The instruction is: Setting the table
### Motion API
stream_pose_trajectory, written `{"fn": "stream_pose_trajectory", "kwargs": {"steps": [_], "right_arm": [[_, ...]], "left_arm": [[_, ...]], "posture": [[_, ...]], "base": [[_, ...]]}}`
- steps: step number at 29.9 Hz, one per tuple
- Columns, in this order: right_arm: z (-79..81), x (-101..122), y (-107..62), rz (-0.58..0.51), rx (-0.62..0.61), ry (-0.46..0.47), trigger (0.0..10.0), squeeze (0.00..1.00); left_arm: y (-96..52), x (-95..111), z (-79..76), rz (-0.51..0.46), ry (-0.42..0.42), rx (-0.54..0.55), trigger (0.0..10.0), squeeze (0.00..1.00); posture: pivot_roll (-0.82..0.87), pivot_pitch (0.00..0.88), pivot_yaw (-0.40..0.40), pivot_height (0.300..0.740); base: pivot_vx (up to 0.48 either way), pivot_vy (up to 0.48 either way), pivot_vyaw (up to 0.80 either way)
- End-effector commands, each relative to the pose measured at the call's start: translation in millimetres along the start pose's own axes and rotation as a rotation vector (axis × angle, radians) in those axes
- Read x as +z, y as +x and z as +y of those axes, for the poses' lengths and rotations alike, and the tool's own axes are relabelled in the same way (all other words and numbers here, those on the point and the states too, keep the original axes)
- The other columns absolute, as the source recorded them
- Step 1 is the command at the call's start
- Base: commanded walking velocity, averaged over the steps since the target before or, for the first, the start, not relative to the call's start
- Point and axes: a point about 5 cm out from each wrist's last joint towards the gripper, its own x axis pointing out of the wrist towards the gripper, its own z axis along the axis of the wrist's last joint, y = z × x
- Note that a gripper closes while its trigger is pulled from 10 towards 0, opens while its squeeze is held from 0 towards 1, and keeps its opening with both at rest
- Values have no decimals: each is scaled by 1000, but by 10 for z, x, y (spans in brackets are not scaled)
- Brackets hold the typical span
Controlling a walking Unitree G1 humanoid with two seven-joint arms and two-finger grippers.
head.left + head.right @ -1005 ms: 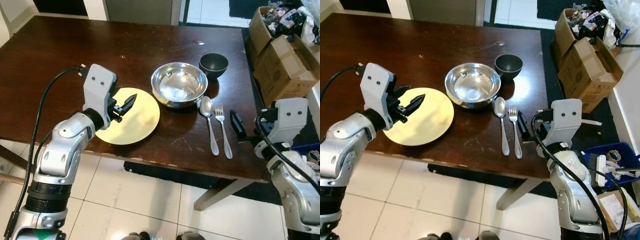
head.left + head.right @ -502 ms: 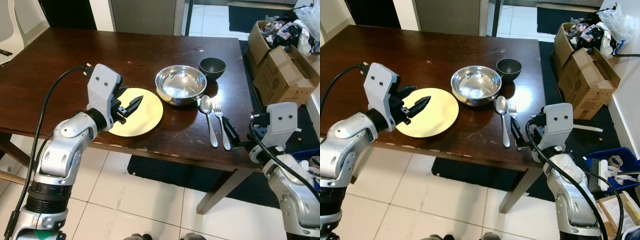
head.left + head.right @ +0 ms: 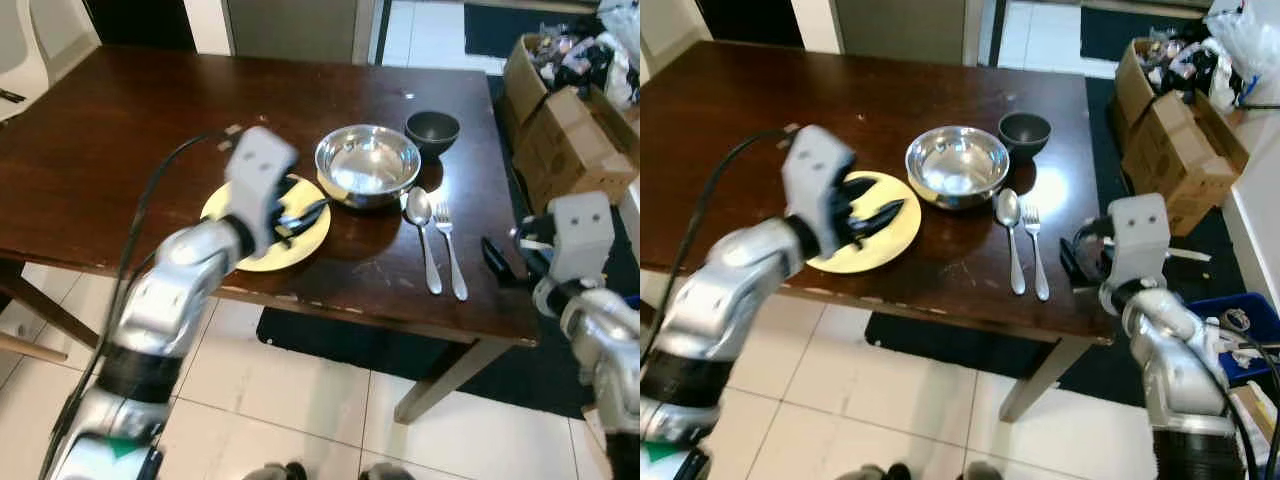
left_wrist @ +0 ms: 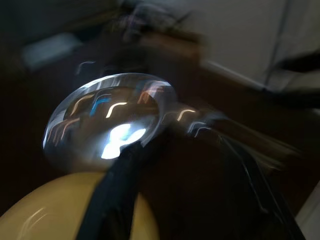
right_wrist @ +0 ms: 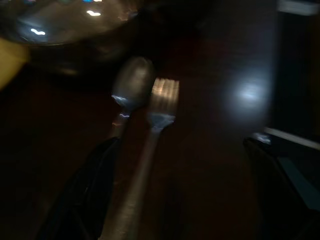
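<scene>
The left gripper (image 3: 872, 215), fingers seemingly spread though blurred, is being held over the yellow plate (image 3: 855, 252), beside the steel bowl (image 3: 956, 165). If swung carelessly, the plate is being risked off the table edge (image 3: 940, 312).

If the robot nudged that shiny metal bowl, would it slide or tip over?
The steel bowl looks wide and low, so it would probably slide rather than tip. Its polished surface and the smooth dark table suggest it slips easily. It would likely feel stiff and light, and its rounded side may be hard to pinch.
</scene>
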Motion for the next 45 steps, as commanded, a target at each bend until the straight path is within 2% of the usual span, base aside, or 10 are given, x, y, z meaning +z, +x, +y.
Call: {"fn": "stream_pose_trajectory", "kwargs": {"steps": [1,4,9,13,18,24,27,35,40,45], "right_arm": [[-79,-76,24,47,49,79,10000,0],[-172,-17,121,29,132,293,10000,0],[-254,-60,213,72,143,322,10000,0],[-56,-328,347,222,191,105,10000,0],[116,-371,442,237,280,62,10000,0],[148,-303,527,215,291,27,10000,0],[120,-305,567,235,278,-13,10000,0],[-200,-439,521,308,32,-127,10000,0],[-314,-458,480,292,-35,-107,10000,0],[-317,-323,492,178,24,-11,10000,0]], "left_arm": [[94,-2,-73,9,37,-110,10000,0],[288,112,-174,-10,106,-203,10000,0],[432,193,-295,-34,130,-250,10000,0],[488,241,-439,-58,113,-292,10000,0],[446,242,-447,-69,97,-311,10000,0],[356,221,-407,-67,89,-295,10000,0],[301,193,-383,-57,83,-279,10000,0],[205,141,-351,-35,54,-239,10000,0],[176,116,-355,-24,44,-235,10000,0],[165,113,-358,-18,34,-228,10000,0]], "posture": [[-191,90,136,740],[-205,100,148,740],[-201,108,149,740],[-182,125,148,740],[-148,146,139,740],[-120,166,131,740],[-117,169,130,740],[-112,201,136,740],[-112,209,142,740],[-110,212,145,740]], "base": [[0,0,0],[0,0,0],[0,0,0],[0,0,0],[0,0,0],[0,0,0],[0,0,0],[0,0,0],[0,0,0],[0,0,0]]}}
